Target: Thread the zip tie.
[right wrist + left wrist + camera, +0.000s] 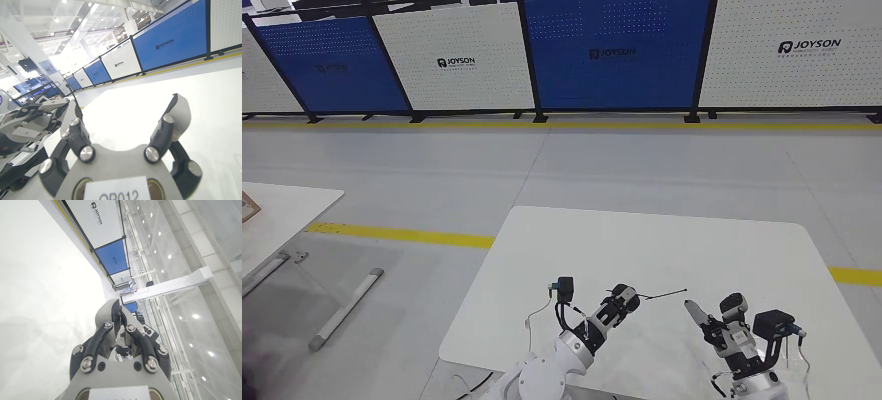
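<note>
A thin black zip tie sticks out over the white table from my left gripper, its free end pointing toward the right arm. In the left wrist view the left gripper is shut on the zip tie, of which a short black piece shows between the pads. My right gripper sits a little to the right of the tie's tip, near the table's front edge. In the right wrist view the right gripper is open and holds nothing, and the zip tie rises from the left gripper beside it.
A second white table stands off to the left across a gap of floor. Blue and white panel fencing runs along the back, and a yellow floor line passes behind the table.
</note>
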Robot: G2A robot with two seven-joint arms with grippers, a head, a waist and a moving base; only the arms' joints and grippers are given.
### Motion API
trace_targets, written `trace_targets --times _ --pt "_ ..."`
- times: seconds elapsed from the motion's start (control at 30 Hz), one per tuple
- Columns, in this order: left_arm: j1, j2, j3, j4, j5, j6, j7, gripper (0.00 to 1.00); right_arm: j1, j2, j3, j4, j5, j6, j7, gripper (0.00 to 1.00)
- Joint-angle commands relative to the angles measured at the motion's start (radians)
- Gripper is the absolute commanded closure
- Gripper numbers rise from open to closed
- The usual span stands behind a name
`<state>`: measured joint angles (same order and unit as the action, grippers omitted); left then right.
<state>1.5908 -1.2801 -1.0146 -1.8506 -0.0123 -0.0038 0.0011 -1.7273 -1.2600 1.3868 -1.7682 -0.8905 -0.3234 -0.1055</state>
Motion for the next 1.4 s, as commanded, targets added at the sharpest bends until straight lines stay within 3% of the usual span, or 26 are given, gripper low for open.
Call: trace_targets --times 0.0,0.43,0.53,0.77,1.13,1.37 --pt "0.0 0.0 0.0 0.0 0.0 0.0 0.0 1.0 0.0 0.0 0.0 0.0 0.0 0.0 0.0 0.0" --pt "0.0 0.0 0.0 0.0 0.0 0.0 0.0 1.0 0.008 0.002 0.011 0.013 0.004 -0.003 0.016 0.0" --pt "0.0 0.0 0.0 0.0 0.0 0.0 0.0 1.0 0.012 0.007 0.023 0.018 -0.039 -0.017 0.016 0.0" --pt "0.0 0.0 0.0 0.0 0.0 0.0 0.0 1.0 0.044 0.015 -0.04 0.027 -0.218 -0.013 0.083 0.0" --pt "-0.004 -0.001 0.001 0.003 -0.005 0.004 0.009 1.0 0.056 0.011 -0.061 0.033 -0.231 0.023 0.057 0.0" --pt "-0.03 -0.012 0.045 0.014 0.003 0.031 0.047 1.0 0.106 0.004 -0.116 0.092 -0.239 0.026 0.081 0.0"
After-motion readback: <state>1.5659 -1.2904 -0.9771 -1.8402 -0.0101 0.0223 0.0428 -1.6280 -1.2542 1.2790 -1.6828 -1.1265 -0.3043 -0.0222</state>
